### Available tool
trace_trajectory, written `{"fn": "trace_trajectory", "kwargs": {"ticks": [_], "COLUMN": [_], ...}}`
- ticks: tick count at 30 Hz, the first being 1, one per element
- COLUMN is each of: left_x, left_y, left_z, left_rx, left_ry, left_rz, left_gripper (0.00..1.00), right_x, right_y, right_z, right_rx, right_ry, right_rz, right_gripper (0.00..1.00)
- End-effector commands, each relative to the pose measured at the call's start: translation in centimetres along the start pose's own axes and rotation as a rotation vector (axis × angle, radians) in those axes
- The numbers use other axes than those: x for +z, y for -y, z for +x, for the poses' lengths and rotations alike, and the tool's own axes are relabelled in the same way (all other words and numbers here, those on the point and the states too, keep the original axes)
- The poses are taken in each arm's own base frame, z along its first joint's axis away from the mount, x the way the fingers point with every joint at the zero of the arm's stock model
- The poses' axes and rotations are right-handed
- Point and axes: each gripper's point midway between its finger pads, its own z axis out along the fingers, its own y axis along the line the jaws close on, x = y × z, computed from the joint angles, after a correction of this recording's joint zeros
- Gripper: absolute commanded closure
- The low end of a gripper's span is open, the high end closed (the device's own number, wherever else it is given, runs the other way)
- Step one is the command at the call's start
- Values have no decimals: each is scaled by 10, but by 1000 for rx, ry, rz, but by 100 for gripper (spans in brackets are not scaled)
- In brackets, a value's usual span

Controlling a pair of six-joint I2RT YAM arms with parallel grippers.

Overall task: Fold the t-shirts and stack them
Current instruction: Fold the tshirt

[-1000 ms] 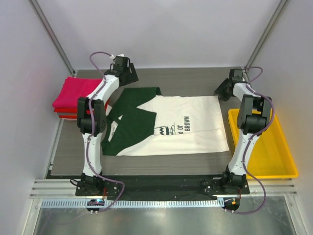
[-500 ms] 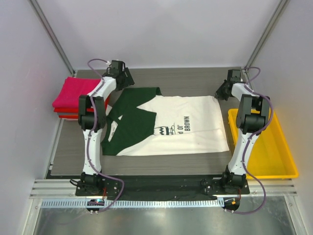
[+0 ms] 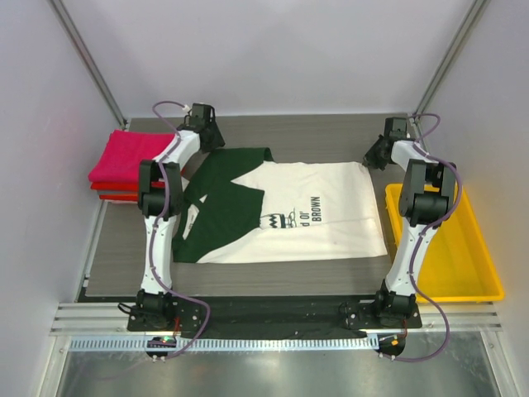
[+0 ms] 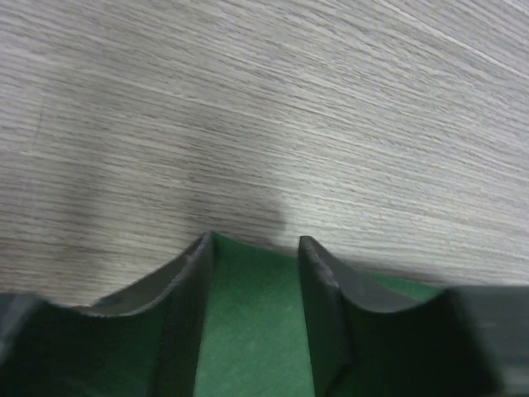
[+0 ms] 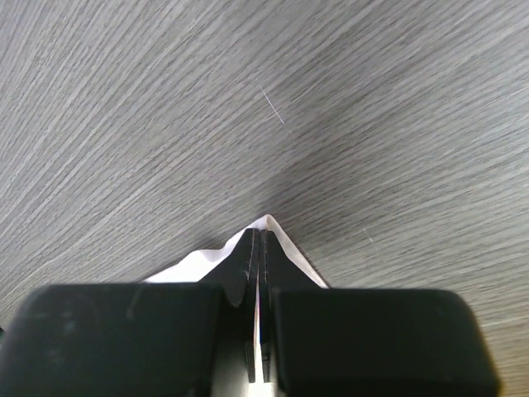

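A cream-white t-shirt [image 3: 306, 211] with dark lettering lies flat mid-table, its dark green part [image 3: 223, 198] on the left. My left gripper [image 3: 210, 139] is at the far left green corner. In the left wrist view, the left gripper [image 4: 255, 240] is open, its fingers apart with green cloth [image 4: 248, 331] lying between them. My right gripper [image 3: 373, 156] is at the shirt's far right corner. Seen from the right wrist, the right gripper [image 5: 259, 232] is shut on the white corner [image 5: 194, 265]. Folded magenta-pink [image 3: 124, 155] and red [image 3: 111, 196] t-shirts are stacked at the left.
A yellow plastic tray [image 3: 488, 265] stands along the right edge, beside the right arm. Grey wood-grain table [image 3: 314, 136] runs behind the shirt up to the back wall. Metal frame posts rise at both far corners.
The left wrist has swung and come down over the shirt's far green corner. The right gripper has shifted slightly onto the far white corner. The shirt lies as before.
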Motion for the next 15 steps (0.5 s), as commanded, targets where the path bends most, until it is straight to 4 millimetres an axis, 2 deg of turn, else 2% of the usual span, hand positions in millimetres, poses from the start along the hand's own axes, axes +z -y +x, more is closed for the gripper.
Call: {"fn": "trace_trajectory", "kwargs": {"ticks": [1,2,4,5,11,15], "left_x": [2,2,3,2,-4,-22], "left_y": [4,2,0,0,0,0], "left_z": [-9,-9,-9,-9,-9,-16], "left_rx": [11,13,16,22,42,69], "left_ry": [24,28,28,28,23,60], "left_rz": [-1,-11,-18,-18,-12,-29], "left_gripper": [56,62,67,74,100,100], "right_x": [-6,-7,-9,-10,-19,-28], "right_y": [-9,-9,-10,-10,-17,-20], "right_z": [-11,-11,-11,-11,-15,-17], "right_rx": [-7,-6,-8,-6,0,4], "right_ry": [30,31,32,33,40,50], "right_rz": [-27,-26,-30,-31,-56,-68], "right_gripper": [99,99,99,99,99,99]}}
